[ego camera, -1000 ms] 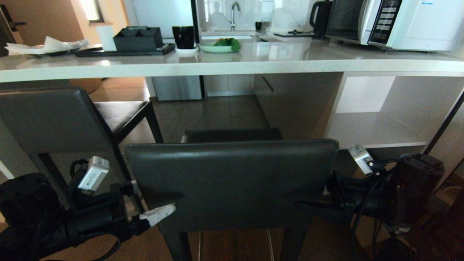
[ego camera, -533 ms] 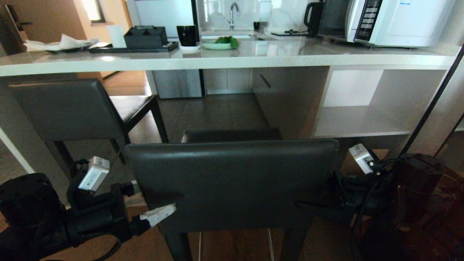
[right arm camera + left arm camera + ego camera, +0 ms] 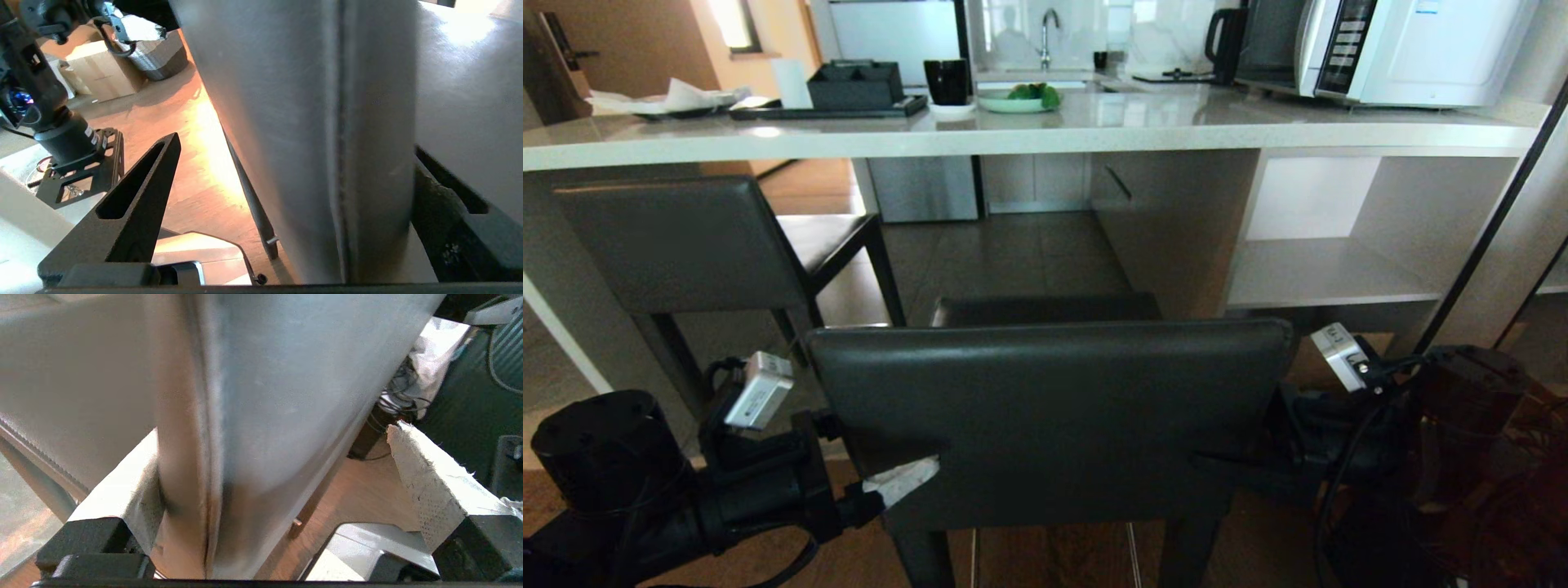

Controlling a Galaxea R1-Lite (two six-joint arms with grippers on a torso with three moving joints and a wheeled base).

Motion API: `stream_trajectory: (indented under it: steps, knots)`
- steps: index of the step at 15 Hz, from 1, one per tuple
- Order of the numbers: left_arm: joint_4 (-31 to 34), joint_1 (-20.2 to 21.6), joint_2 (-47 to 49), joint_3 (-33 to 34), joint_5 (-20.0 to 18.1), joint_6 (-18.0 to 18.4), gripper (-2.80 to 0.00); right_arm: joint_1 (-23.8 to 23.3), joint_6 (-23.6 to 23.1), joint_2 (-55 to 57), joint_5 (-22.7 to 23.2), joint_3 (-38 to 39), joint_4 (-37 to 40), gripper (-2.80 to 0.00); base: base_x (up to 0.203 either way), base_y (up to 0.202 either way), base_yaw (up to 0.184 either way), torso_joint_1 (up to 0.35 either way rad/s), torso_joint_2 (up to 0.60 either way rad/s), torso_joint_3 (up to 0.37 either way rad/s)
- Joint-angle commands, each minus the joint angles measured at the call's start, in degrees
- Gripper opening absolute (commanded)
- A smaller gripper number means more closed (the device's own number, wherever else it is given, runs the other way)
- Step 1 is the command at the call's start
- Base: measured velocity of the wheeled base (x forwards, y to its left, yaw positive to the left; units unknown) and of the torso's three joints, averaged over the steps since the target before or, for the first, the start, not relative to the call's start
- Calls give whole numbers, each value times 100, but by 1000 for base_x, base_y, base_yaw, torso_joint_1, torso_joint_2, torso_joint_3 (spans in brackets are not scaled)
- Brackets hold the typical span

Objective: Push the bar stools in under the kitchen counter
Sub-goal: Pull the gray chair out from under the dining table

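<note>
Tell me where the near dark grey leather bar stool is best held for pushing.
On the near dark grey leather bar stool, take the low backrest's two side edges, one from each side. It is a flat upright slab facing the robot; the open left gripper and right gripper already straddle those edges.

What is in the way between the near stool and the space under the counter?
Nothing visible. The floor ahead of the near stool looks bare up to the counter. The other stool stands off to the left, and the shelves sit to the right.

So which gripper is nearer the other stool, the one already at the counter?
Left. The left gripper straddles the near stool's backrest edge beside the far stool; the right gripper straddles the opposite edge.
</note>
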Motion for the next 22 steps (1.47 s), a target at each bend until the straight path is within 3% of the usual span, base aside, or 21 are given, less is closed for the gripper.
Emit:
stream_trajectory:
  steps: [1, 6, 11, 16, 22]
  knots:
    - [-38, -369, 125, -44, 88, -9, 0, -101, -4, -43, 28, 82, -48, 0, 0, 0, 0, 0, 0, 0]
    - [-38, -546, 349, -114, 137, 9, 0, -337, -22, -207, 71, 267, -48, 0, 0, 0, 0, 0, 0, 0]
    - [-38, -529, 645, -317, 740, 12, 0, -287, -30, -558, 184, 604, -48, 0, 0, 0, 0, 0, 0, 0]
    - [-38, -514, 617, -301, 748, 18, 0, 83, -39, -875, 231, 948, -48, 0, 0, 0, 0, 0, 0, 0]
    - [-38, -802, 225, -232, 712, -30, 0, 17, 94, -447, -58, 389, -48, 0, 0, 0, 0, 0, 0, 0]
